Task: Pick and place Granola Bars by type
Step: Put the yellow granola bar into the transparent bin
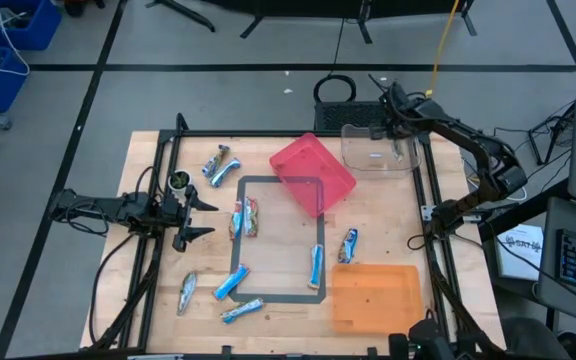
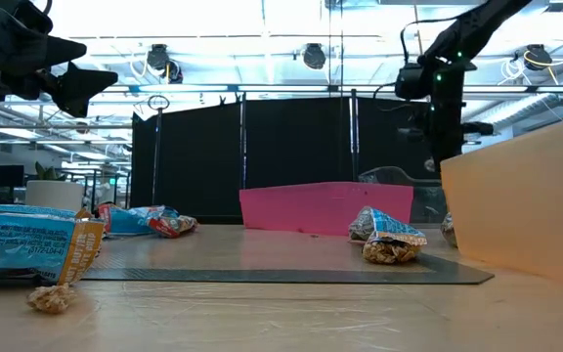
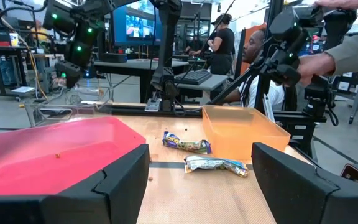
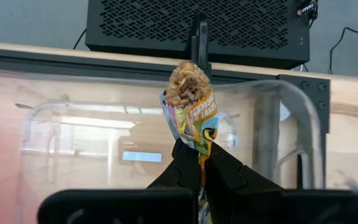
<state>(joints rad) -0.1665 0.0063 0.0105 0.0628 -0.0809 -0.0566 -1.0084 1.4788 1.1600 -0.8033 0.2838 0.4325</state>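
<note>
Wooden table [image 1: 278, 300], high view — right gripper [image 1: 400, 128] above the clear plastic bin [image 1: 378, 150]; left gripper [image 1: 196, 213] spread, well apart from it. Right wrist view — fingers clamp an opened orange-green granola bar [image 4: 192, 106]: release only when centred over that bin.

In the high view, bare counter [image 1: 283, 235] lies open inside the taped rectangle [image 1: 279, 240] at frame centre. The pink bin [image 1: 313, 173] overlaps that rectangle's upper right corner, and the orange bin [image 1: 373, 297] sits just outside the lower right. Scattered bars [image 1: 244, 217] crowd the rectangle's left side. The clear bin [image 1: 378, 147], upper right, is covered by the right gripper [image 1: 396, 128], whose fingers pinch a bar [image 4: 193, 109].
</note>
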